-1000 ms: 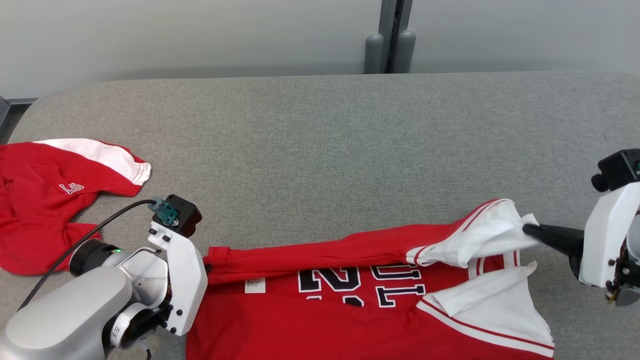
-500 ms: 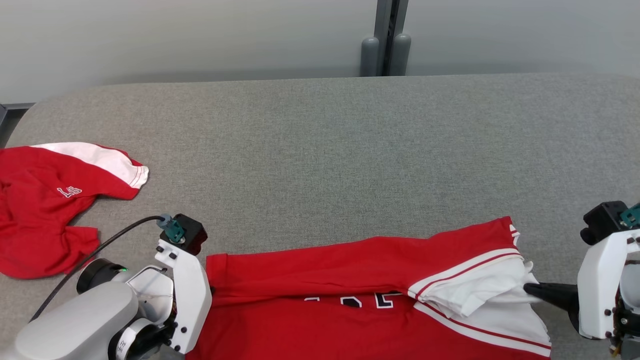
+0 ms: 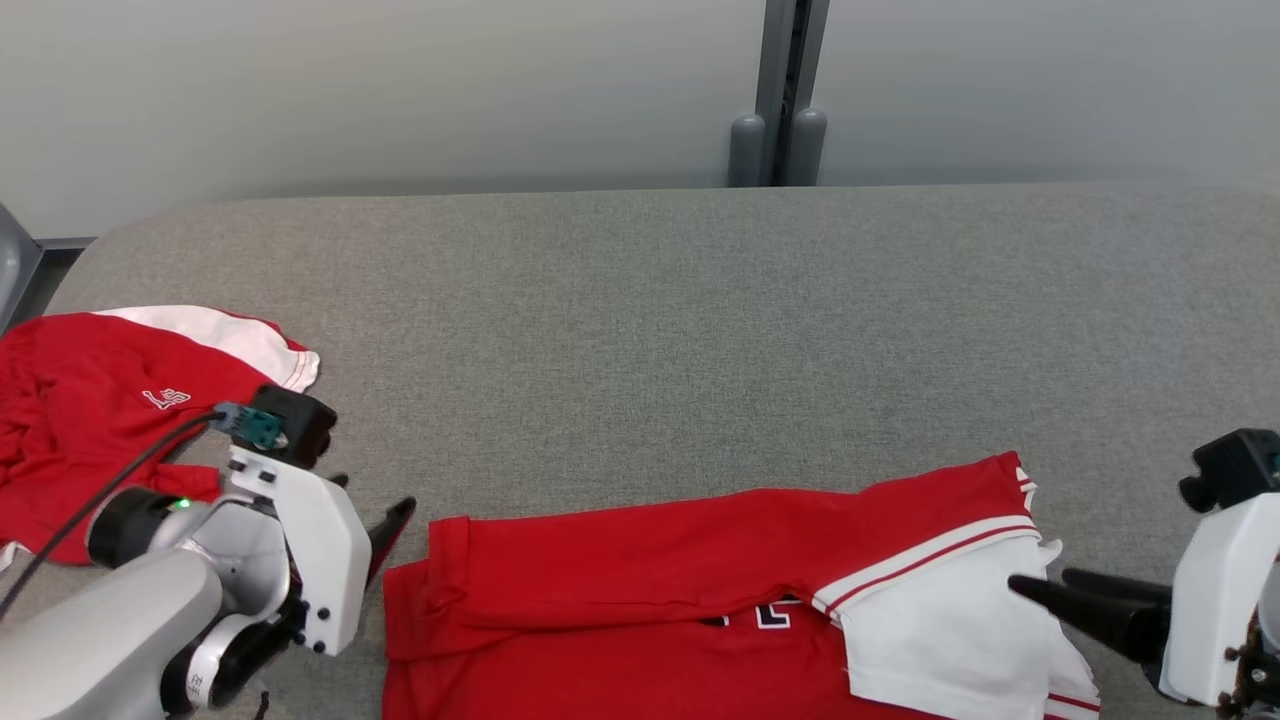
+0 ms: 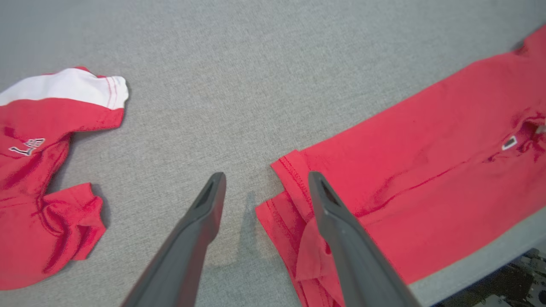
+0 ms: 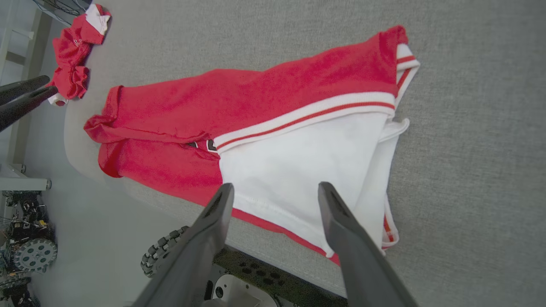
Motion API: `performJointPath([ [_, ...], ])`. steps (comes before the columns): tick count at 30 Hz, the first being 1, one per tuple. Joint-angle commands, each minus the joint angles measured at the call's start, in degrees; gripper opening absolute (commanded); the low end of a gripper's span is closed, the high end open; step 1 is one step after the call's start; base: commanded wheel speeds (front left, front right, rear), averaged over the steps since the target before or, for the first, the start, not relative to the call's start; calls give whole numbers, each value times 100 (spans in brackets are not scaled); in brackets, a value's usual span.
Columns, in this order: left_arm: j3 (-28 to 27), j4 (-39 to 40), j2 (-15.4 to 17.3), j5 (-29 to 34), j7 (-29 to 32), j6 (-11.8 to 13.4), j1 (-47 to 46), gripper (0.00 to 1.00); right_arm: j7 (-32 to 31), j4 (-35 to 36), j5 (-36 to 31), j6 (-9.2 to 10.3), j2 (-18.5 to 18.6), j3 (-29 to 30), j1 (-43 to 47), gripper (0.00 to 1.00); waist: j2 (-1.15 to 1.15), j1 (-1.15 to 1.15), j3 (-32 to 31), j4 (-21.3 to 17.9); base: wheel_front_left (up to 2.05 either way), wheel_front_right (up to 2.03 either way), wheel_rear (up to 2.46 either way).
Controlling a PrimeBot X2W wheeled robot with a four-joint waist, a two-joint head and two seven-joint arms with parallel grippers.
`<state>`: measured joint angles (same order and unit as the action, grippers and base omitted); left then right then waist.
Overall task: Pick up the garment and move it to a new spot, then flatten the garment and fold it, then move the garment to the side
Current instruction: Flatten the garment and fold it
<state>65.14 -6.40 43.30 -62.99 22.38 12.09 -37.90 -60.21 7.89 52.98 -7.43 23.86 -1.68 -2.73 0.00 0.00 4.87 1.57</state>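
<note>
The garment (image 3: 700, 560) is a red jersey with white sleeves, lying folded lengthwise along the near edge of the grey table (image 3: 640, 320). Its white sleeve (image 3: 940, 620) lies at the right end. My left gripper (image 3: 365, 505) is open just left of the garment's left end, touching nothing. From the left wrist view, the left gripper (image 4: 266, 181) stands open over the garment's (image 4: 405, 170) folded corner. My right gripper (image 3: 1050, 585) is open at the edge of the white sleeve. In the right wrist view the right gripper (image 5: 276, 192) hangs open above the white sleeve (image 5: 298, 162).
A second red-and-white garment (image 3: 90, 420) lies crumpled at the table's left end, also seen as a red heap (image 4: 38, 170). Two grey posts (image 3: 775, 145) stand behind the far edge. Wheels and floor clutter (image 5: 25, 251) lie below the near edge.
Both grippers have opened and let go of the garment. The folded-over upper layer now lies flat, covering most of the printed number. The head camera has shifted a little.
</note>
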Motion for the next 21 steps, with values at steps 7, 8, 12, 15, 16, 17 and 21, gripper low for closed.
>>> performJointPath([
  [7,-904,521,377,211,-1768,836,390,100,1375,737,-251,-12,-582,809,192,100,0,0,-155,90,0,0,0],
  [8,-988,579,392,236,-1976,930,481,100,1624,795,-353,-12,-611,850,211,100,0,0,-167,100,0,0,0],
  [12,-1246,831,293,262,-2794,1223,868,100,2687,872,-690,-13,-826,977,323,100,0,0,-226,139,0,0,0],
  [15,-1374,893,172,303,-3313,1392,1157,100,3429,865,-1028,-13,-815,855,457,100,0,0,-255,153,0,0,0],
  [16,-1421,898,120,322,-3447,1443,1250,100,3687,834,-1107,-12,-843,824,495,100,0,0,-259,149,0,0,0],
  [17,-1421,898,120,322,-3447,1443,1250,100,3687,834,-1107,-12,-843,824,495,100,0,0,-259,149,0,0,0],
  [21,-1796,951,-216,482,-3729,1607,1718,100,4707,614,-1533,-12,-999,784,688,100,0,0,-296,130,0,0,0],
])
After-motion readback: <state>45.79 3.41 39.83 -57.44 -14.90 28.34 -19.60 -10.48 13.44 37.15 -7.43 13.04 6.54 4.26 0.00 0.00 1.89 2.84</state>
